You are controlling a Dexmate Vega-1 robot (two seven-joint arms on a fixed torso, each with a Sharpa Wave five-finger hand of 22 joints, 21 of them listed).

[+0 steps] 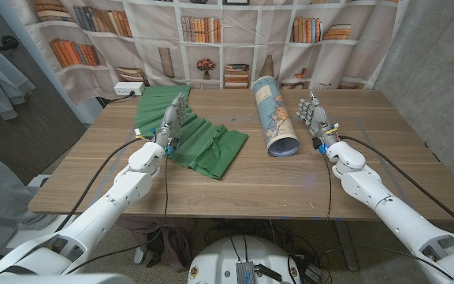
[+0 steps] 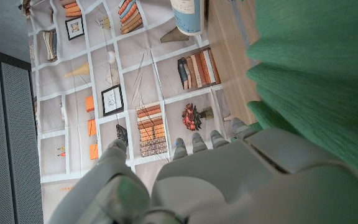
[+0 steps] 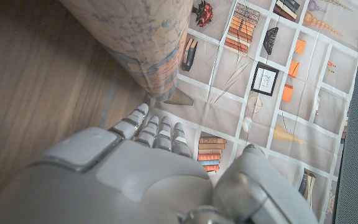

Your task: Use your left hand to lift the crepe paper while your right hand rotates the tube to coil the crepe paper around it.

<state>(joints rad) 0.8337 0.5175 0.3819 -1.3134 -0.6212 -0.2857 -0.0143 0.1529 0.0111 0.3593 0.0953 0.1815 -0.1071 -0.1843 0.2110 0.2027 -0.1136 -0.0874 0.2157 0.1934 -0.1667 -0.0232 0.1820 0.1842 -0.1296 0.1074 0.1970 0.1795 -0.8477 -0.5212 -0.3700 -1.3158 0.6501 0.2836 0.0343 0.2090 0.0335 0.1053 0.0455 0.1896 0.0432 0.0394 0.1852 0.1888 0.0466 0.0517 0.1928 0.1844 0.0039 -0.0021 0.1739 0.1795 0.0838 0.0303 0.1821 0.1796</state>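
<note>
Nothing is coiled yet: your left hand (image 1: 173,118) hovers, fingers apart, over the green crepe paper (image 1: 199,138) on the table (image 1: 235,185); your empty right hand (image 1: 315,118) stands just beside the map-printed tube (image 1: 274,117).

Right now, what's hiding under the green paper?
The green crepe paper lies crumpled on the wooden table, with the left hand over it. Anything beneath its folds is covered, so I can't tell.

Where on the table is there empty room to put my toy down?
Bare wood runs along the near edge of the table, between the two arms. A narrower strip lies between the green crepe paper and the map-printed tube. It is crowded around the left hand.
</note>
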